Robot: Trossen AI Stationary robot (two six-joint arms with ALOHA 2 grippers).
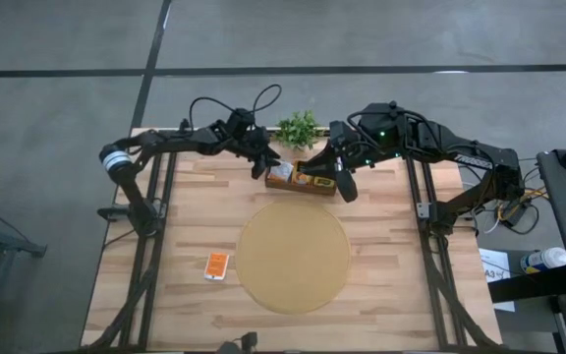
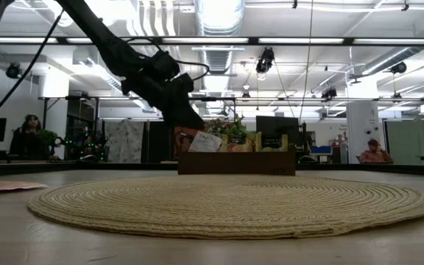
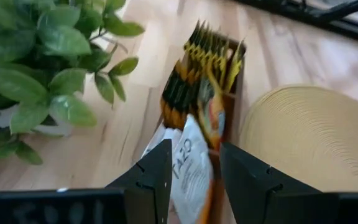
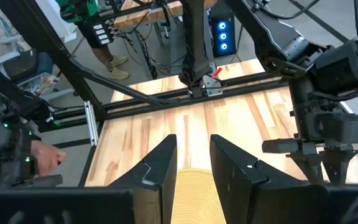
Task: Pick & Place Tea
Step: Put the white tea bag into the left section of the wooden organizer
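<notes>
The worktop (image 1: pixel 381 256) was pale blond wood in plank stripes, framed in black. The round mat (image 1: pixel 294 259) was tan, woven in concentric rings. The plant (image 1: pixel 298 128) had bright green leaves. The box (image 1: pixel 301 186) was brown; its tea packets (image 3: pixel 197 68) were yellow with dark marks, one white-faced packet (image 3: pixel 188 171) edged orange. A loose packet (image 1: pixel 216 265) was orange-red with white edging. Both arms were black.

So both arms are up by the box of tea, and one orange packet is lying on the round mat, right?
Not quite. In the high view the orange packet lies on the bare wooden table, just beside the round mat, not on it. Both arms are indeed up by the box of tea.
</notes>
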